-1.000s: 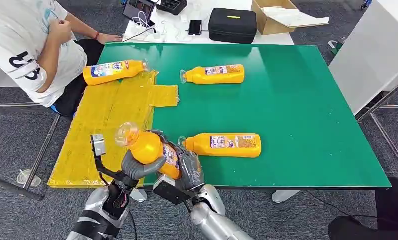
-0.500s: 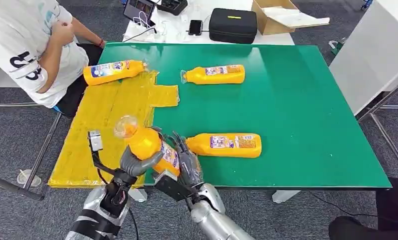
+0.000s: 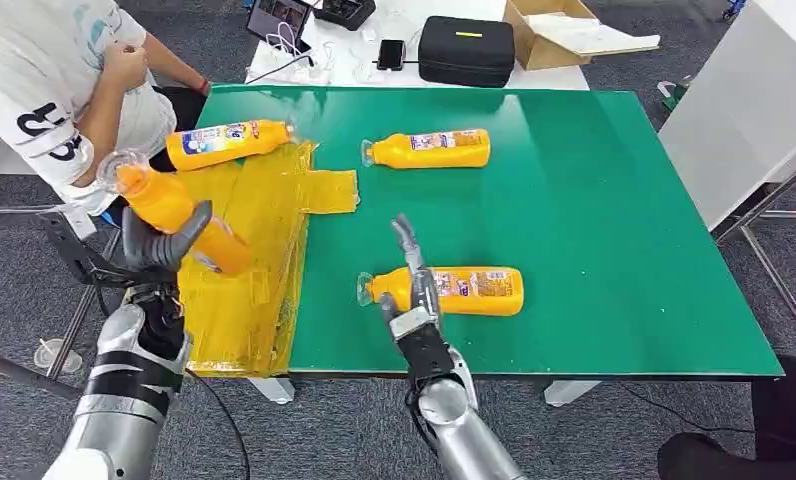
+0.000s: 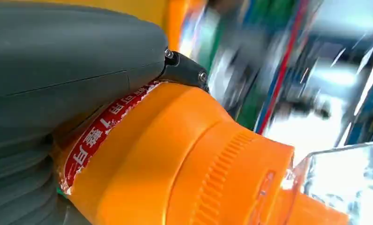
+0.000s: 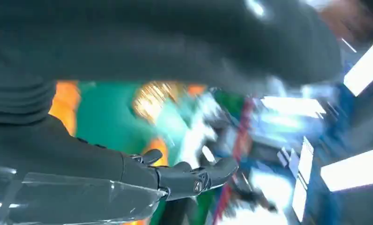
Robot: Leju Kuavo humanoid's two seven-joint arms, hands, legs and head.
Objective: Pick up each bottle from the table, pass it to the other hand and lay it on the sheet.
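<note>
Green desk [image 3: 594, 220] with yellow sheet [image 3: 244, 250] along its left side, person seated at far left corner. Left hand [image 3: 164, 245] grips orange bottle [image 3: 169, 210] tilted, cap up, above sheet's left edge. Right hand [image 3: 414, 285] holds nothing, fingers [image 3: 406, 240] spread, high above second bottle [image 3: 449, 290] lying near front edge. Third bottle [image 3: 429, 149] lies mid-desk; fourth bottle [image 3: 229, 142] lies at sheet's far end.

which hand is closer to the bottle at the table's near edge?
Right. The right hand is open high above the near-edge bottle. The left hand is off over the yellow sheet, holding another bottle.
</note>
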